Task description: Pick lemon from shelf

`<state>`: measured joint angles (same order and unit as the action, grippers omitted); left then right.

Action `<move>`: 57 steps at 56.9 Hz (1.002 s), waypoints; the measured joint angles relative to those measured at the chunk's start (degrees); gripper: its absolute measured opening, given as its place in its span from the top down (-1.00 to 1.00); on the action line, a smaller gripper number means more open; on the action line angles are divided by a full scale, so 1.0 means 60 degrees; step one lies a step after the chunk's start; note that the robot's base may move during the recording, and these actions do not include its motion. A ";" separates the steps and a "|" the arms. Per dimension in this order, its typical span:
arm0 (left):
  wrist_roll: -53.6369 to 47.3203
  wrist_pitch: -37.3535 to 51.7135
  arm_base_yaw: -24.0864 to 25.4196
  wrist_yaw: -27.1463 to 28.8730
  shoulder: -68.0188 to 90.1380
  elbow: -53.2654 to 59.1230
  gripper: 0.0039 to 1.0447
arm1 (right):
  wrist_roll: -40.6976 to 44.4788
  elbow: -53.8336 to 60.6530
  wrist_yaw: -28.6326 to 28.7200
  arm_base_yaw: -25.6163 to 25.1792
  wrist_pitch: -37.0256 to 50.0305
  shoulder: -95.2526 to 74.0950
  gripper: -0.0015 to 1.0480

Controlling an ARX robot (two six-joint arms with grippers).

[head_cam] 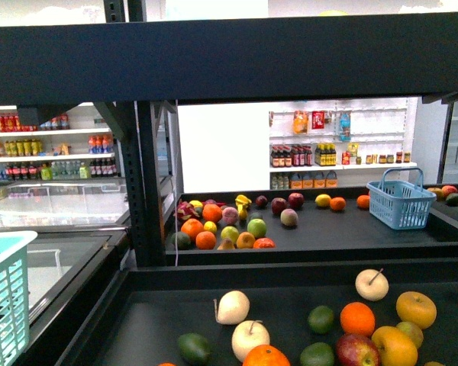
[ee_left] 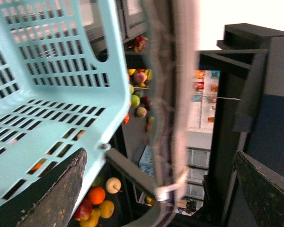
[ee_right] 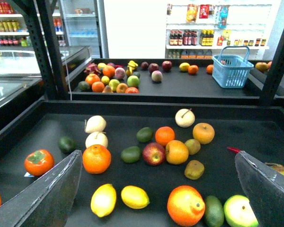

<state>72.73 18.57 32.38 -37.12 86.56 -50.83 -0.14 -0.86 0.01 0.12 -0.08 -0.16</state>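
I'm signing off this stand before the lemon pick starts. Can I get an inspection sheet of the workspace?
Surface: shelf, dark tray, fruit scattered loosely.
Job's things: lemon beside a second lemon, closest to the right claw, ungrasped.
Clutter: orange, red apple, persimmon, green fruit; blue basket on the rear tray.
Grippers: right claw open above the fruit; left claw open, teal basket close by.
Cables: thin white cord by a shelf post.
Surroundings: bottle racks, glass cases.
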 joint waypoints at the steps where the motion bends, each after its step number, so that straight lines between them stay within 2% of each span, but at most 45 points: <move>1: -0.0069 -0.0131 0.0011 0.0000 0.0000 0.0000 -0.85 | 0.0000 0.0000 0.0004 0.0000 0.0000 0.0000 -0.86; 9: -0.0259 -0.0244 0.0127 0.0157 0.0000 -0.0022 -0.85 | 0.0000 0.0000 0.0007 0.0000 0.0000 0.0004 -0.86; 19: 0.0186 0.1319 0.0084 0.0233 0.0481 -0.0576 -0.85 | 0.0000 0.0000 0.0004 0.0000 0.0000 0.0000 -0.86; 45: 0.0572 0.1825 -0.0332 0.0867 0.1778 -0.1410 -0.85 | 0.0000 0.0000 0.0004 0.0000 0.0000 0.0000 -0.86; 47: 0.0532 0.1694 -0.0350 0.0933 0.1789 -0.1523 -0.73 | 0.0000 0.0000 0.0004 0.0000 0.0000 0.0000 -0.86; 52: 0.0415 0.1654 -0.0368 0.0936 0.1789 -0.1559 -0.29 | -0.0004 0.0000 0.0004 0.0000 0.0000 0.0000 -0.86; 57: 0.0332 0.1599 -0.0364 0.0903 0.1789 -0.1559 0.01 | 0.0000 0.0000 0.0004 0.0000 0.0000 0.0000 -0.86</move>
<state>74.72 28.16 30.20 -31.70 97.30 -60.18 -0.14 -0.86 0.03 0.12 -0.08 -0.16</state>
